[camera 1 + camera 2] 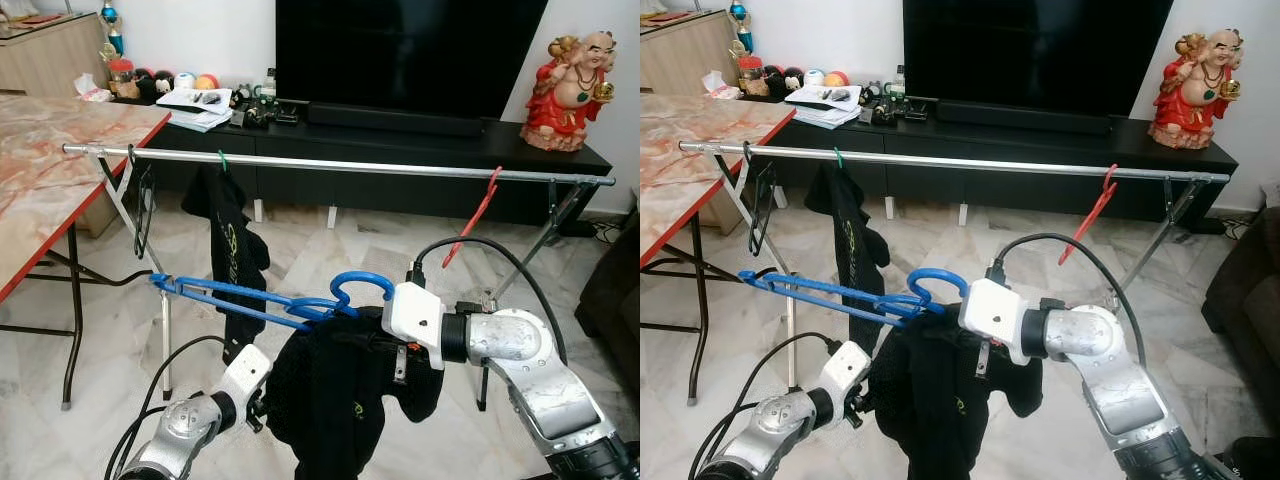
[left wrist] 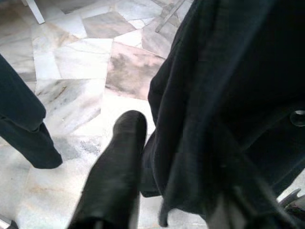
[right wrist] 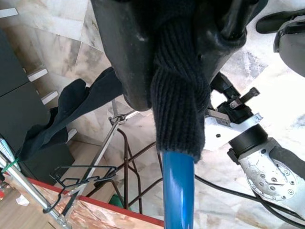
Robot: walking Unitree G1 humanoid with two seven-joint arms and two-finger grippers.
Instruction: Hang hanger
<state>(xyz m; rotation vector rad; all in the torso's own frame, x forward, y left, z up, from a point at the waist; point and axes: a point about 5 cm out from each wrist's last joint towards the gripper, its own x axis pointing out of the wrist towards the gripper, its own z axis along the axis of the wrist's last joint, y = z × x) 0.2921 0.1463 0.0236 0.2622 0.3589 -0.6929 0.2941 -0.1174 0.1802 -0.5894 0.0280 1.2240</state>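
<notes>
Head cameras: a marble-topped table (image 1: 40, 170) with a red edge stands at far left. A silver clothes rail (image 1: 340, 165) spans the room before a black TV console (image 1: 400, 150), well above and beyond both jaws. On the rail hang an empty black hanger (image 1: 143, 215), a dark garment on a green hook (image 1: 228, 245), and a red hanger (image 1: 472, 220).

The left gripper (image 1: 262, 400) reaches up from below on a bent arm, at the lower edge of a black sweater (image 1: 335, 400). The left wrist camera adds one black finger (image 2: 116, 171) lying just beside the sweater's hem over the marble floor (image 2: 81, 62); the other finger is hidden by cloth, so whether these jaws are spread cannot be told.

The blue hanger (image 1: 260, 298) lies nearly level, its hook curling up just beside the right gripper (image 3: 167, 57), the sweater draped over it. The right arm comes in from the right, elbow bent, wrist level. The right wrist camera shows what the head views hide: those jaws pinching the sweater's ribbed knit around the blue hanger bar.
</notes>
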